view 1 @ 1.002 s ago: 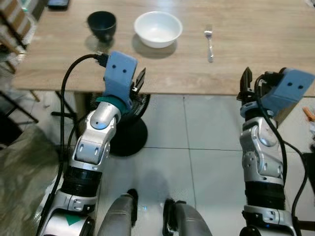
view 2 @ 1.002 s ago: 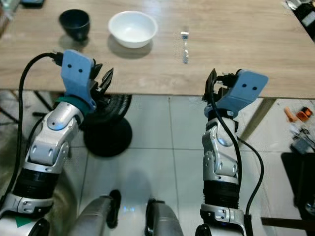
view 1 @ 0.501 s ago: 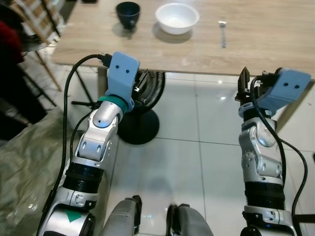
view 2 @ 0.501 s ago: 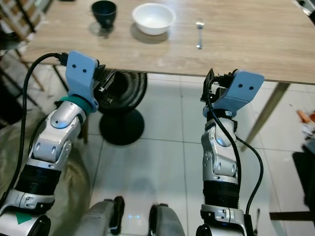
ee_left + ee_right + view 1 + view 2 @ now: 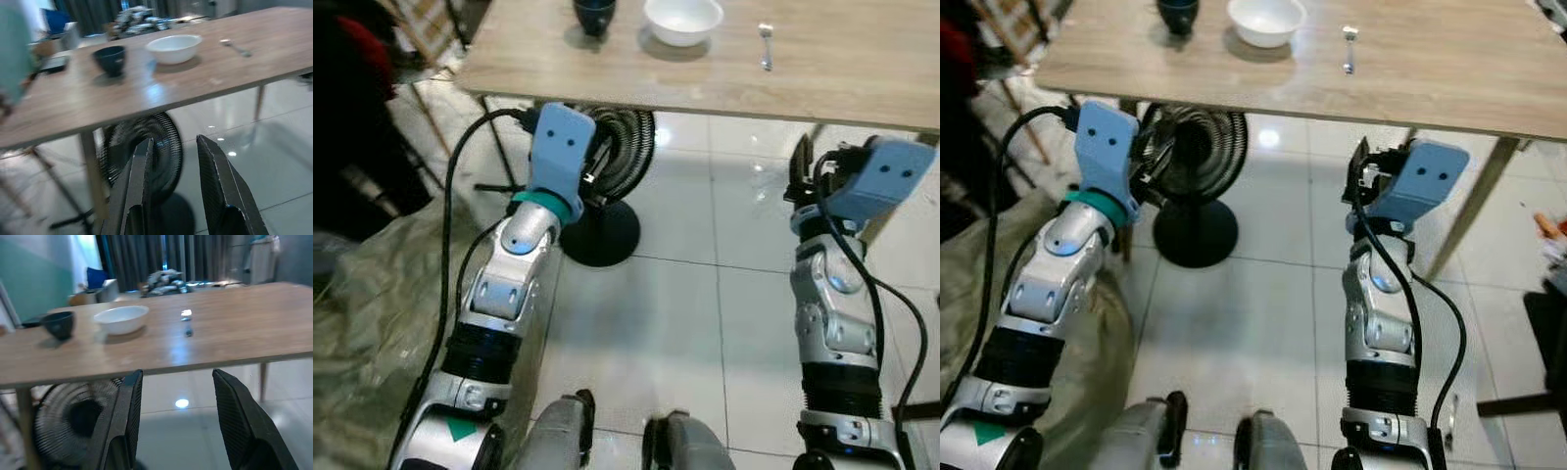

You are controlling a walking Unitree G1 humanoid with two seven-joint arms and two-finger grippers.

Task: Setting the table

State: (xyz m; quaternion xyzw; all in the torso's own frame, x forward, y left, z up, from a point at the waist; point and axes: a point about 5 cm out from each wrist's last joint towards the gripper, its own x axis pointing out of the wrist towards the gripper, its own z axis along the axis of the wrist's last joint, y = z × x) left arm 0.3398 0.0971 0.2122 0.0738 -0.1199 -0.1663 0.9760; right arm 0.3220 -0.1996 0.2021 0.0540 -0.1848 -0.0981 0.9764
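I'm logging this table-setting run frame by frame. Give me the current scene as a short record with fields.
table: wooden table
on table: dark cup, white bowl, fork, in a row from the robot's left to right
under table: black floor fan on the tiled floor
left gripper: jaws open, empty, short of the table edge
right gripper: jaws open, empty, short of the table edge

Pretty bright overall, light coming from overhead. There's glare on the glossy floor tiles (image 5: 1263, 137) under the table (image 5: 862, 78). Bowl (image 5: 121, 318) throws a soft shadow. Both wrist views are smeared with motion blur, background totally soft.
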